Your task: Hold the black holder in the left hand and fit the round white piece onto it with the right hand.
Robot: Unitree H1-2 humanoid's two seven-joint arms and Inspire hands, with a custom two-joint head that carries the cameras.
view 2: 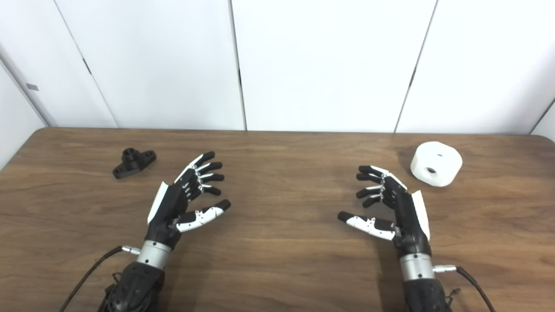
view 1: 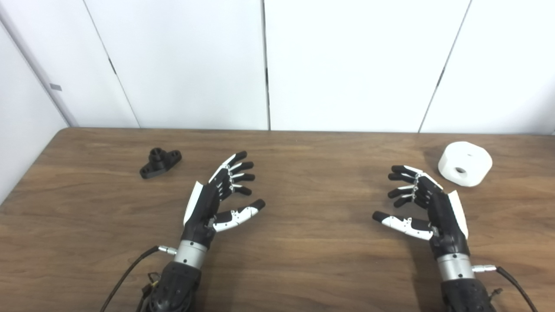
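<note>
Both hands hover over the wooden table (view 1: 303,260), palms turned inward toward each other. The left hand (view 1: 217,197) holds nothing, its fingers spread and its thumb set apart. The right hand (view 1: 422,203) is likewise empty, with fingers loosely curled and apart. The black holder (view 1: 160,162) lies on the table near the far left, beyond and to the left of the left hand, well apart from it. The white piece (view 1: 465,163) sits on the table at the far right, near the right hand's knuckles but not touching them.
</note>
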